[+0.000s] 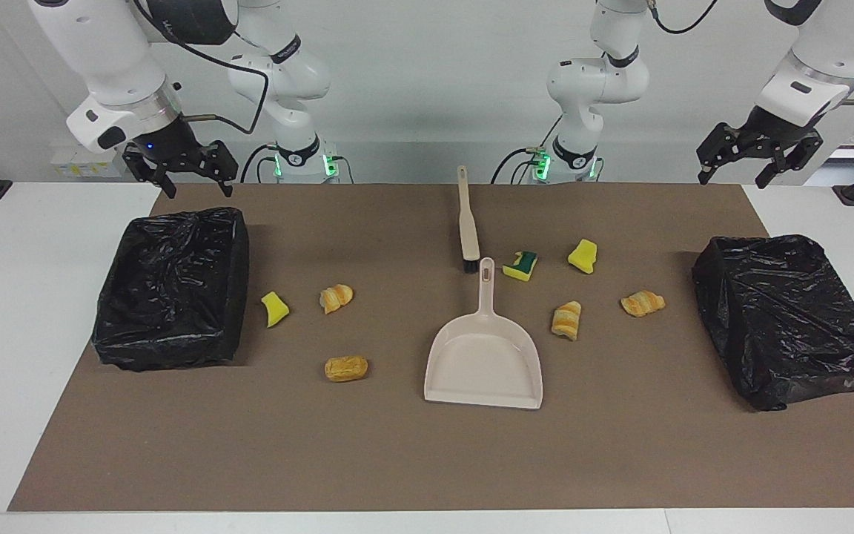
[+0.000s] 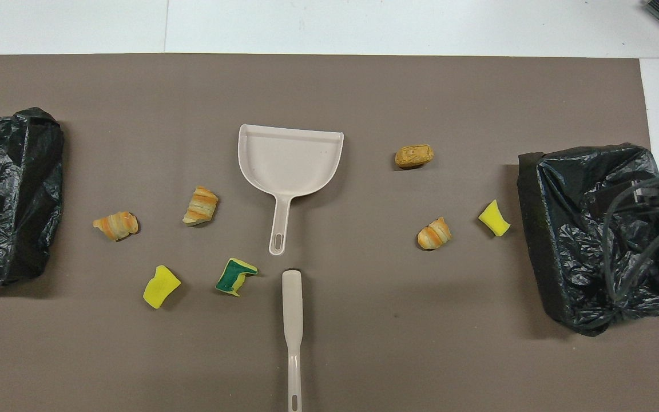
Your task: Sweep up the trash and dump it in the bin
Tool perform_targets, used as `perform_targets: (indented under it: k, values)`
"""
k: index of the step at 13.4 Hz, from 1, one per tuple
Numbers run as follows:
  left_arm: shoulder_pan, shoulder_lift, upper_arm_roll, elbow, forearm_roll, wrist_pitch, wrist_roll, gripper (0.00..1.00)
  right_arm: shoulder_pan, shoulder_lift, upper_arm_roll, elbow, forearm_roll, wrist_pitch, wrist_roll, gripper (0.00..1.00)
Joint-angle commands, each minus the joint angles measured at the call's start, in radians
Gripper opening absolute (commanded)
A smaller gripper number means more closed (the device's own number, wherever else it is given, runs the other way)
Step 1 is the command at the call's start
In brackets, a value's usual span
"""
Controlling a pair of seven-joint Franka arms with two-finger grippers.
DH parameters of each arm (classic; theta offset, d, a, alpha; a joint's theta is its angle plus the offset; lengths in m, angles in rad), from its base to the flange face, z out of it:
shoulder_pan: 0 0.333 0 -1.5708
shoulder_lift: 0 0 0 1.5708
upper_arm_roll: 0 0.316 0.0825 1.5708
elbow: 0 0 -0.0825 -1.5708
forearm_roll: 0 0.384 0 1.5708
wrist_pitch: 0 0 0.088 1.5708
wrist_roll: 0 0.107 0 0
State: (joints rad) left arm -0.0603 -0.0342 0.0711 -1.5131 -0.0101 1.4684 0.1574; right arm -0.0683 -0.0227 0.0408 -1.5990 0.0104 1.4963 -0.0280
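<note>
Evidently no sweeping had begun: all seven scraps lay loose on the brown mat (image 1: pixel 412 460). Toward the right arm's end were a yellow sponge chunk (image 1: pixel 274 308), a striped pastry piece (image 1: pixel 336 297) and a golden-brown piece (image 1: pixel 346 368), the last lying farthest from the robots. Toward the left arm's end were the green-faced sponge (image 1: pixel 520 265), a second yellow chunk (image 1: pixel 583 255) and two more striped pieces (image 1: pixel 567 320) (image 1: pixel 643 303).

The dustpan (image 1: pixel 485 363) lay flat mid-table, handle toward the robots. The brush (image 1: pixel 467 222) lay just nearer the robots, bristles close to the dustpan's handle tip.

The right gripper (image 1: pixel 193 182) hung over the robots' edge of the black-lined bin (image 1: pixel 172 285), fingers apart, empty. The left gripper (image 1: pixel 757 165) hung near the other bin (image 1: pixel 790 319), fingers also apart, empty.

Risks, as judged:
- The brush handle is thin and lies flat; a shallow pinch could slip or twist.
- The sponge chunks look light; a fast stroke could flick them past the pan lip.
- The rounded pastry pieces could roll off during the tilt to the bin.
- The loose liner folds could snag the pan edge while dumping.
</note>
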Motion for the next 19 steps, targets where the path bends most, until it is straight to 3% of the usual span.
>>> perform_targets:
  k: [1,7,11,19]
  values:
    - [-0.003,-0.016,-0.001,-0.019,0.001,0.006,0.004,1.0,-0.005,-0.016,0.002,-0.009,0.013,-0.011,-0.009,1.0]
    - [-0.004,-0.018,-0.04,-0.015,0.001,0.0,0.001,1.0,-0.016,-0.017,-0.004,-0.015,-0.006,-0.01,-0.01,1.0]
    - [-0.004,-0.065,-0.108,-0.082,-0.002,0.0,-0.03,1.0,-0.005,-0.019,0.001,-0.016,0.0,-0.008,-0.084,1.0]
    - [-0.006,-0.275,-0.4,-0.445,-0.042,0.142,-0.367,1.0,0.122,0.067,0.008,-0.002,0.022,0.044,0.049,1.0]
